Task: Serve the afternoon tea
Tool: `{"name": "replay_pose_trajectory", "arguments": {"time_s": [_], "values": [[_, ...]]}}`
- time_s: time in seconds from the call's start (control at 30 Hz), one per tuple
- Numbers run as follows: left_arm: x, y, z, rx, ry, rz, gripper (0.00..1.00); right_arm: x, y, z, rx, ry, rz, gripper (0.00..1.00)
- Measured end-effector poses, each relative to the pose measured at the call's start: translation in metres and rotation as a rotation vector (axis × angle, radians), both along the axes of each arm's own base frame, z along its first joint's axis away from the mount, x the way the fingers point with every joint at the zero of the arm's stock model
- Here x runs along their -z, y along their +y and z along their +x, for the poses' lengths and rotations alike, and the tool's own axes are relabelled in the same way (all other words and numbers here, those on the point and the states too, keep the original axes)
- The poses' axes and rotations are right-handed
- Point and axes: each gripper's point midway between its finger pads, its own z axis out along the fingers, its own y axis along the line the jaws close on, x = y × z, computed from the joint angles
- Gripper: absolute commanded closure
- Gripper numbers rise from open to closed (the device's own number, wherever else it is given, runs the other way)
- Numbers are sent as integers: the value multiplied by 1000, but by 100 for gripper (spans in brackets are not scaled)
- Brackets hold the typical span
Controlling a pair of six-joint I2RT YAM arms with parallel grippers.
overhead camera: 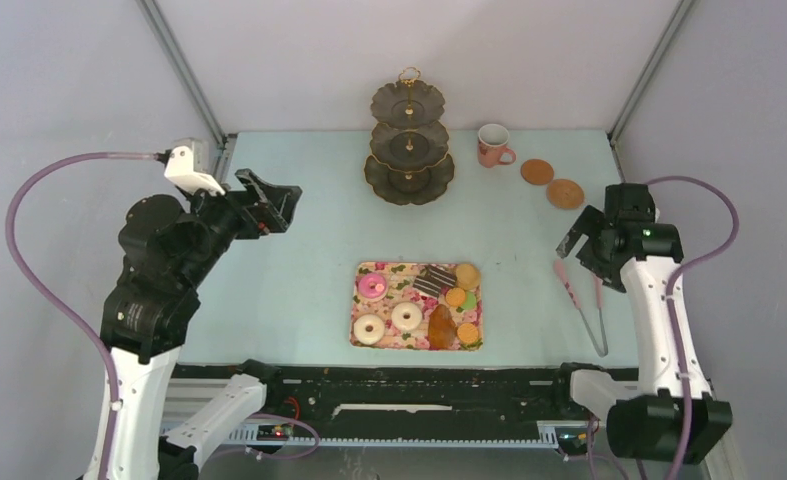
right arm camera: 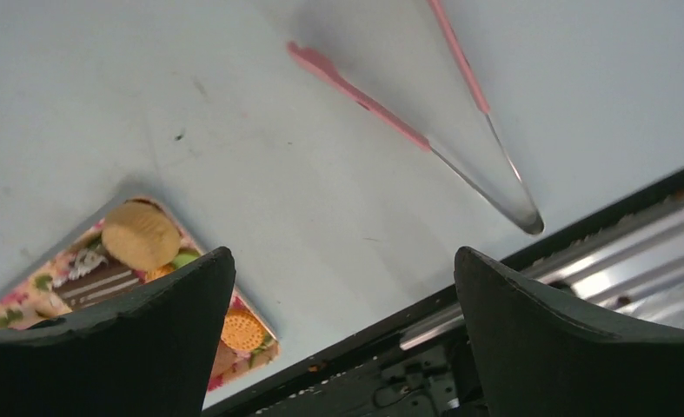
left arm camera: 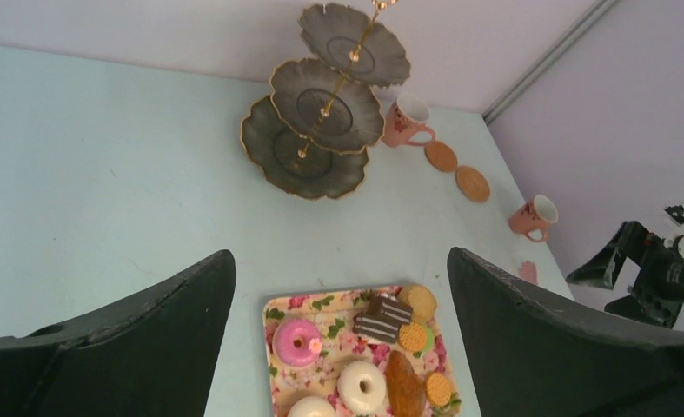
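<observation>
A flowered tray (overhead camera: 393, 295) sits on the pale blue table (overhead camera: 269, 290), near the middle of its near edge, and all the pastries lie on it. At its far left is a pink donut (overhead camera: 372, 287). Two white donuts lie nearer: one in the near left corner (overhead camera: 371, 329), the other just right of it (overhead camera: 406, 316). A striped chocolate slice (overhead camera: 431, 281) lies at the far middle, with a tan round biscuit (overhead camera: 467, 275) in the far right corner. Just nearer than the biscuit, an orange macaron (overhead camera: 455, 297) touches a green macaron (overhead camera: 469, 301). A brown croissant (overhead camera: 441, 327) lies lengthwise right of the white donuts, and a second orange macaron (overhead camera: 467, 333) fills the near right corner.

At the far middle of the table stands a three-tier stand (overhead camera: 409, 150) of dark scalloped plates on a gold stem. Just right of it is a pink mug (overhead camera: 492, 146), upright, its inside showing white. Two round cork coasters (overhead camera: 537, 171) (overhead camera: 565, 193) lie flat in a row running right and nearer from the mug.

Pink-handled tongs (overhead camera: 584, 300) lie on the table right of the tray, joined end nearest.

The left gripper (left arm camera: 340, 261) hangs over the left of the table, well apart from the tray, its fingers spread wide with nothing between them. The right gripper (right arm camera: 342, 261) hovers above the far ends of the tongs, fingers likewise spread and holding nothing.
</observation>
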Motion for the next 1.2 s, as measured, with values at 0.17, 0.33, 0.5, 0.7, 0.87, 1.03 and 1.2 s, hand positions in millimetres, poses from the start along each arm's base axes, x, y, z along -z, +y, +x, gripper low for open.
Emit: {"name": "replay_pose_trajectory", "arguments": {"time_s": [0.17,0.33,0.5,0.7,0.87,1.03,1.2], "values": [[21,-9,2,45,56,12,2,42,-35,-17,266,121,101,5],[34,-17,6,83,95,18,2,83,-67,-29,454,174,184,18],[42,-28,9,121,124,30,2,125,-79,-34,486,225,266,18],[52,-43,11,177,144,73,2,138,-85,-29,448,200,266,20],[56,-47,13,185,152,119,2,146,-93,-25,444,206,248,28],[38,-44,10,173,93,155,2,156,-98,-23,435,231,240,35],[35,-37,8,150,74,180,2,164,-98,-16,397,243,222,47]]}}
